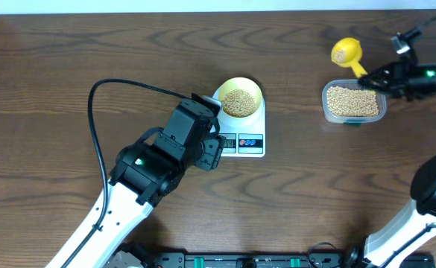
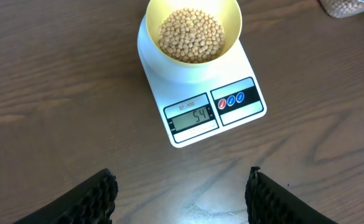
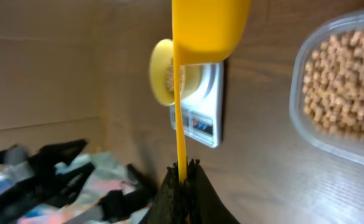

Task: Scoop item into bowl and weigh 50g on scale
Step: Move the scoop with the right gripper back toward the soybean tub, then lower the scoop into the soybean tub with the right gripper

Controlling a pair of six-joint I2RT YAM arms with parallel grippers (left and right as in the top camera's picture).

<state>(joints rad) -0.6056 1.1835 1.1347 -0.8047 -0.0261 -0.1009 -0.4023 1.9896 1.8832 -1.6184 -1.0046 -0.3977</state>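
Note:
The pale-yellow bowl (image 1: pixel 239 98) stands on the white scale (image 1: pixel 251 143), holding tan beans (image 2: pixel 191 34). The scale's display (image 2: pixel 192 117) reads 54. My left gripper (image 2: pixel 180 196) is open and empty over the wood just in front of the scale (image 2: pixel 244 102). My right gripper (image 3: pixel 183 171) is shut on the handle of the yellow scoop (image 3: pixel 206 28), which holds a few beans (image 1: pixel 340 53) above the table, left of the clear tub (image 1: pixel 353 103). The bowl (image 3: pixel 160 71) and scale (image 3: pixel 200 121) also show in the right wrist view.
The clear plastic tub of beans (image 3: pixel 340 93) sits at the right of the table. The left arm's black cable (image 1: pixel 106 85) loops over the table to the left of the scale. The table's near edge lies at the bottom.

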